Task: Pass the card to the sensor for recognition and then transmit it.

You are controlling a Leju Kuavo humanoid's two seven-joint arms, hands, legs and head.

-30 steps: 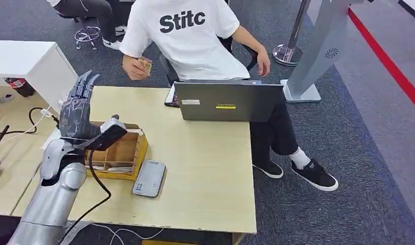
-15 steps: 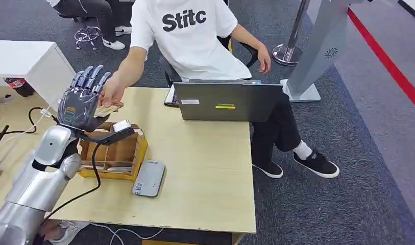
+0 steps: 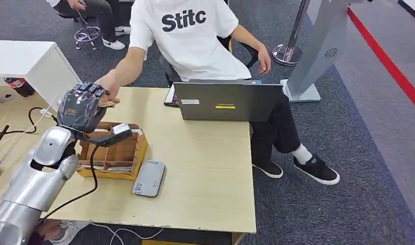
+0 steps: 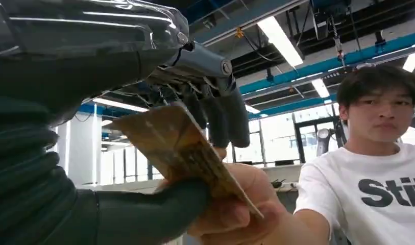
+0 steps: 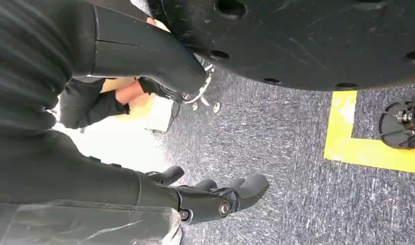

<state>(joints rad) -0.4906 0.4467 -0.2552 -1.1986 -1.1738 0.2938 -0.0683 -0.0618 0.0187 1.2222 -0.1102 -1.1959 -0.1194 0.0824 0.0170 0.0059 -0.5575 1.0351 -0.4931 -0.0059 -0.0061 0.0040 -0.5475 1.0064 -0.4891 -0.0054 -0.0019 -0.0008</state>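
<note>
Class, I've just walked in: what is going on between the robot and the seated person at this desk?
A handover is under way. The seated person's hand holds a card out to the robot's raised left hand, whose thumb and fingers are closing on it above the wooden box. Both grip the card. The grey card reader lies unused on the desk.

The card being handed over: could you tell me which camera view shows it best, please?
The left wrist view: the card is close up, between the left hand's thumb and fingers and the person's hand. The head view shows a sliver.
</note>
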